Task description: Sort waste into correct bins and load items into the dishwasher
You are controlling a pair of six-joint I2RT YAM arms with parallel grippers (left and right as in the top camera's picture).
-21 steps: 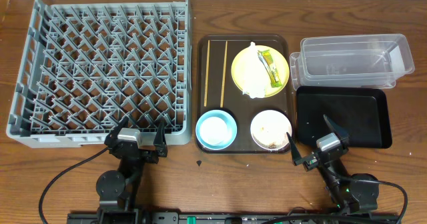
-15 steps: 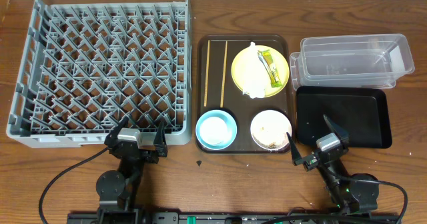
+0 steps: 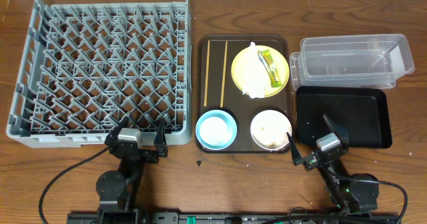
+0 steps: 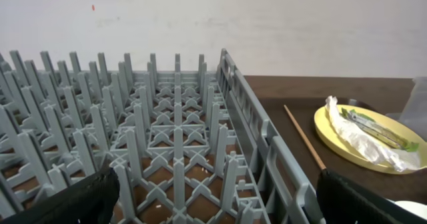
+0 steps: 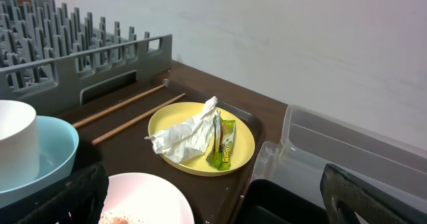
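Note:
A yellow plate (image 3: 260,71) on the brown serving tray (image 3: 244,148) carries a crumpled white napkin (image 3: 251,79) and a green-and-yellow wrapper (image 3: 269,66); plate (image 5: 241,151), napkin (image 5: 187,136) and wrapper (image 5: 224,144) also show in the right wrist view. A pair of chopsticks (image 3: 215,72) lies at the tray's left. A light blue bowl (image 3: 215,130) and a white bowl (image 3: 271,128) holding rice scraps (image 3: 269,126) sit at the tray's front. The grey dish rack (image 3: 103,74) is on the left. My left gripper (image 3: 137,141) is open at the rack's front edge. My right gripper (image 3: 319,146) is open between the white bowl and the black tray (image 3: 343,117).
A clear plastic tub (image 3: 350,61) stands behind the black tray at the far right. Both arm bases sit at the table's front edge. A white wall rises behind the table.

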